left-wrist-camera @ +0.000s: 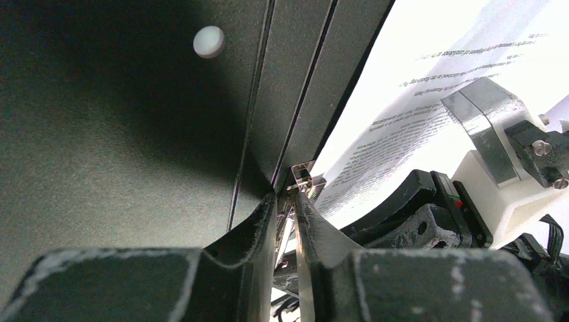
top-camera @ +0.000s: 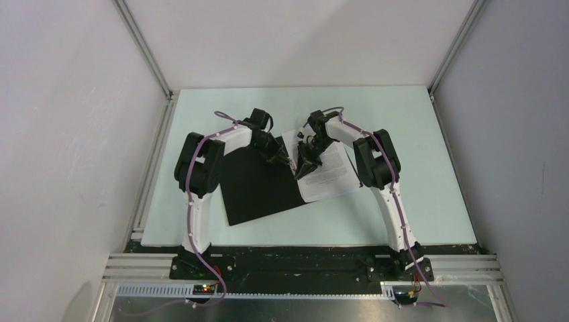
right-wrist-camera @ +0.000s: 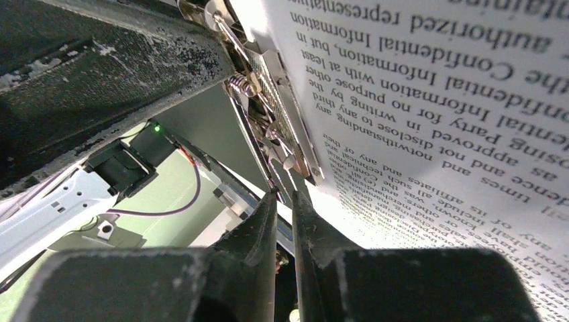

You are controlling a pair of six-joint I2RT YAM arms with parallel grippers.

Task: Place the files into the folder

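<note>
The folder (top-camera: pixel 258 188) lies open on the table with its black inside up. The files (top-camera: pixel 332 171), white printed sheets, lie on its right half. Both grippers meet at the metal spine clip (top-camera: pixel 296 159). My left gripper (top-camera: pixel 289 163) comes from the left, and its jaws are pinched on the clip's end (left-wrist-camera: pixel 302 180) beside the black cover (left-wrist-camera: pixel 134 134) and the files (left-wrist-camera: pixel 429 87). My right gripper (top-camera: pixel 300 169) comes from the right, and its jaws are nearly together on the clip's lever (right-wrist-camera: pixel 287 176), with the files (right-wrist-camera: pixel 436 100) right beside it.
The pale green table (top-camera: pixel 402 134) has white walls on three sides. The right gripper's body (left-wrist-camera: pixel 429 215) sits close to my left fingers. The left arm (right-wrist-camera: pixel 121 168) shows beyond the clip in the right wrist view. A white round stud (left-wrist-camera: pixel 209 41) sits on the folder's inside.
</note>
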